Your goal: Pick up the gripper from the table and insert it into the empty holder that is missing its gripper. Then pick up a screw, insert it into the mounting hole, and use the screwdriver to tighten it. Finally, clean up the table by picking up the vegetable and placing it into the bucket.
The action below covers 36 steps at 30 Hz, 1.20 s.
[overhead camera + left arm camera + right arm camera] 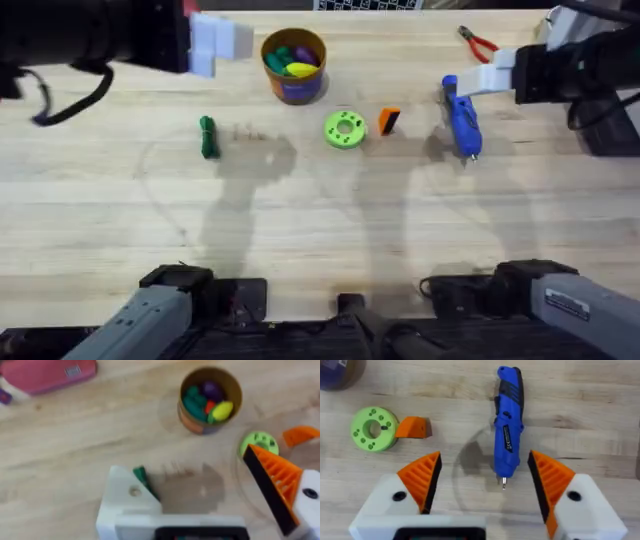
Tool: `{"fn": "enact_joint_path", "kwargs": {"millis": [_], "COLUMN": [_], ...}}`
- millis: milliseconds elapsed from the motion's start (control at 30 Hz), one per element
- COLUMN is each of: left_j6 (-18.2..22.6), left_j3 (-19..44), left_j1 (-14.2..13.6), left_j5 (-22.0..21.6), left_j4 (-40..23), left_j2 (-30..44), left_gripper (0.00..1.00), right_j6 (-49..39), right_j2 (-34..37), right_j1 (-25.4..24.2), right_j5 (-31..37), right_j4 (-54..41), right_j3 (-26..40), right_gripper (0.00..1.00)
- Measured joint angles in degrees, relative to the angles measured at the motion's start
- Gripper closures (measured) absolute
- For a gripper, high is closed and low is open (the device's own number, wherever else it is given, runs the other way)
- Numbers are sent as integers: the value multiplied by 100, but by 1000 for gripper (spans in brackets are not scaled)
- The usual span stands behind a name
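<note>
The orange gripper (389, 121) lies on the table between a green disc (345, 129) and the blue screwdriver (462, 118). My left gripper (185, 467) is open above the table; one finger is the bare white holder (127, 497) with a round hole, the other has an orange tip. The dark-green vegetable (207, 137) lies to the left, half hidden behind the holder (142, 476). The bucket (293, 65) stands upright with toy pieces in it. My right gripper (484, 457) hangs open over the screwdriver (508, 420). Small screws lie just right of the vegetable.
Red-handled pliers (478, 43) lie at the far right, behind the right arm. A pink object (47, 372) sits at the table's far left. The green disc (373, 428) is close to the orange gripper (413, 427). The near half of the table is bare wood.
</note>
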Motion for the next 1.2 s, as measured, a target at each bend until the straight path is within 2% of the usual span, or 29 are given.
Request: {"fn": "enact_joint_path", "kwargs": {"millis": [100,233,433,633,867,1033,1200], "left_j6": [59,98,128,132,150,-55,-465], "left_j3": [-603,-1819,-3588,-4869,-6059,-6681,-7101], "left_j1": [0,13,332,604,628,516,507], "left_j5": [65,364,1321,2460,3547,3993,4148], "left_j4": [1042,2477,4109,4991,6049,6433,6466], "left_j2": [-225,-779,-1862,-3035,-4175,-4902,-5631], "left_gripper": [14,15,15,15,14,15,14], "right_j6": [0,0,0,0,0,0,0], "right_j2": [0,-2,0,-2,0,-1,-2], "right_j1": [0,0,0,0,0,0,0], "right_j5": [2,2,2,1,2,0,2], "right_j4": [0,0,0,0,0,0,0], "right_j3": [0,0,0,0,0,0,0], "right_gripper": [8,8,8,8,8,8,8]}}
